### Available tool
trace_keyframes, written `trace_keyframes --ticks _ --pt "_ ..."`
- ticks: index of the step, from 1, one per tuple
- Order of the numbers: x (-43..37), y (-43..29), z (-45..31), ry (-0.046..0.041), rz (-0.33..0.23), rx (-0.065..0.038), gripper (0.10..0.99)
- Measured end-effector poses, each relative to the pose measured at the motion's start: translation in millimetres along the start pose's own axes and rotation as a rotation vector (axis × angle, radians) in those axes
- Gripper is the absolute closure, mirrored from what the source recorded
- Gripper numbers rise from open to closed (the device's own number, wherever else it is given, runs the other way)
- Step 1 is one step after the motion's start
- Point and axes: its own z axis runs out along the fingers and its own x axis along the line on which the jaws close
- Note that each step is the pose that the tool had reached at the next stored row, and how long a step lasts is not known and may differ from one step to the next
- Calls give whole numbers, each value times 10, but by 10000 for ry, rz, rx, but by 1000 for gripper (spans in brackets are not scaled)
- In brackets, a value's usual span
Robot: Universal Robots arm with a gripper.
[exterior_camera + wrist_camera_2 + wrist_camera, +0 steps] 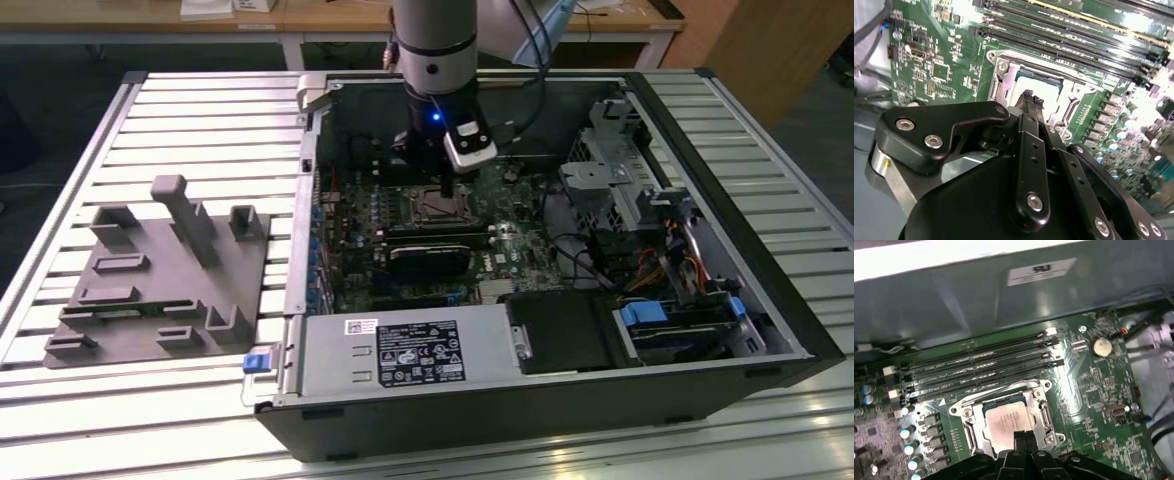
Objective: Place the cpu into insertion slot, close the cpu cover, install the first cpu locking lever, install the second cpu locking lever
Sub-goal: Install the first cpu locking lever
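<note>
Green motherboard (pixel 1094 385); cpu (pixel 1006 422) under cover, beneath pressed-together end effector (pixel 1023 436).

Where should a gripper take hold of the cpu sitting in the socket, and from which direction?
By two opposite edges, coming straight down. The cpu lies flat and low on the motherboard, so nothing fits from the side. The cpu cover frames it closely, so those edges probably need that frame raised first.
</note>
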Motion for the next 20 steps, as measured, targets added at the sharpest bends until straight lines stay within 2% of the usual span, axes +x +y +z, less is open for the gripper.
trace_keyframes --ticks 2,7,8,9,11,12,13,17,20 --pt "0 0 2 16 -219 0 980" --pt "-1 0 4 35 -244 -3 980" --pt "-2 0 9 118 -242 16 980" --pt "-6 1 12 269 -235 58 980" --pt "-21 3 19 624 -224 153 980" --pt "-27 4 21 768 -219 190 980" --pt "-28 4 20 793 -218 199 980" --pt "-35 6 23 798 -219 200 980" --pt "-52 11 28 822 -234 298 980"
